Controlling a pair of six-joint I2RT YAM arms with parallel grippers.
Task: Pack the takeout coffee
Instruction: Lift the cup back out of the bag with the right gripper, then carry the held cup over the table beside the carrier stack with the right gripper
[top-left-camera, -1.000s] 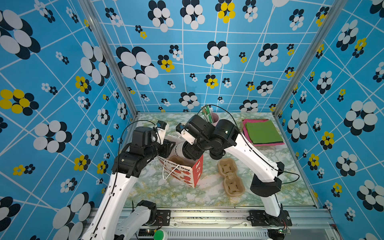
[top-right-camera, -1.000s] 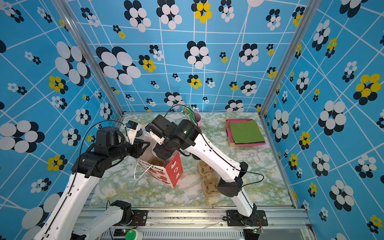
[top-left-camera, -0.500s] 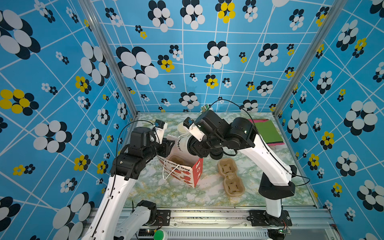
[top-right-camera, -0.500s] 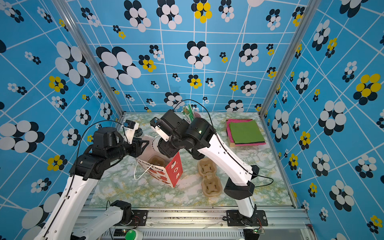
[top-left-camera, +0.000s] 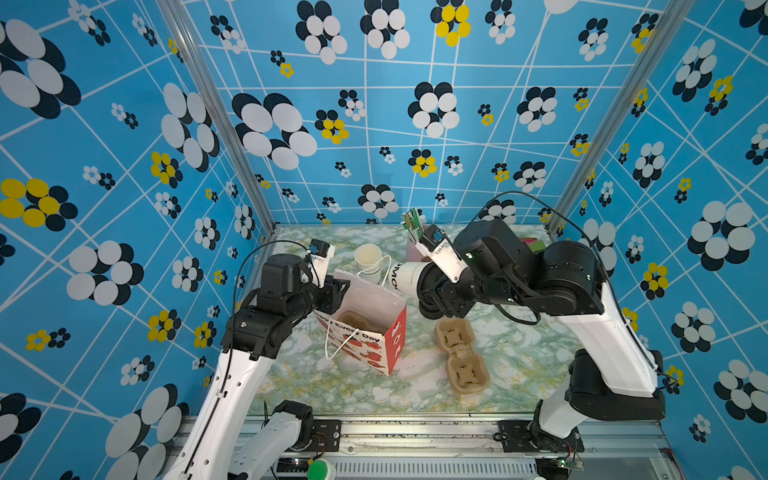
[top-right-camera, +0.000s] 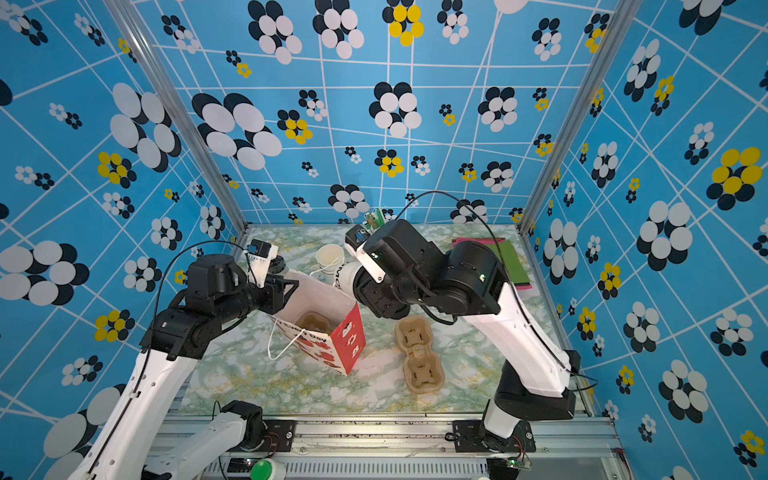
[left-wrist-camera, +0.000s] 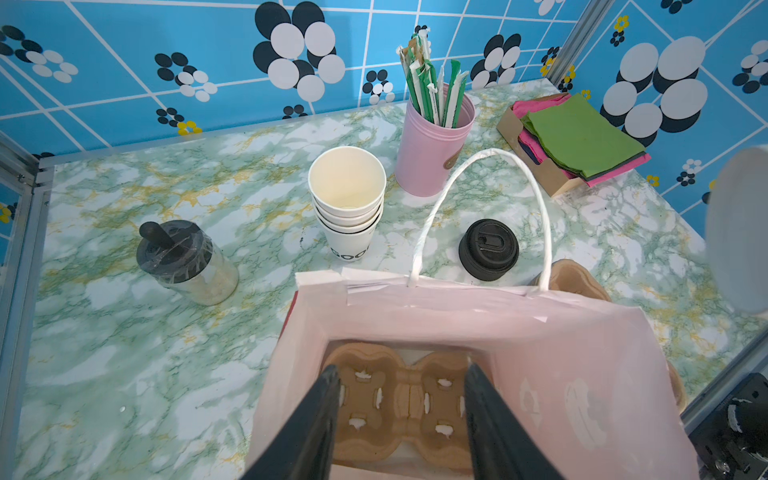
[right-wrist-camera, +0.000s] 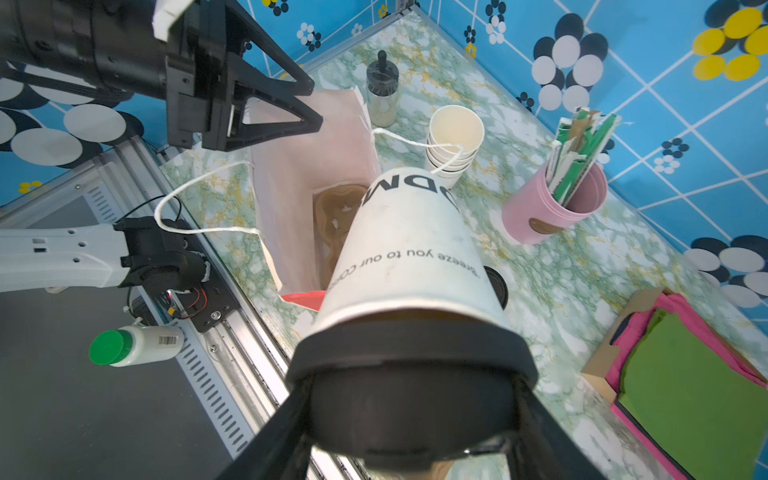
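The right gripper (right-wrist-camera: 411, 436) clasps the takeout coffee (right-wrist-camera: 407, 257) by its black lid (right-wrist-camera: 409, 353), the cup tipped sideways in the air beside the open paper bag (top-left-camera: 365, 299) on the bench (top-left-camera: 519, 353). The left gripper (left-wrist-camera: 403, 370) fingers (left-wrist-camera: 316, 415) stand parted and empty in the bag's mouth. The next move is probably to carry the cup farther to the right, away from the bag.

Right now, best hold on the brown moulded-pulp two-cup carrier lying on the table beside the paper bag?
Probably the narrow waist between the two wells of the brown moulded-pulp two-cup carrier, coming straight down from above and closing across the short width. It lies flat on the marbled table, so its low rim offers little from the side.
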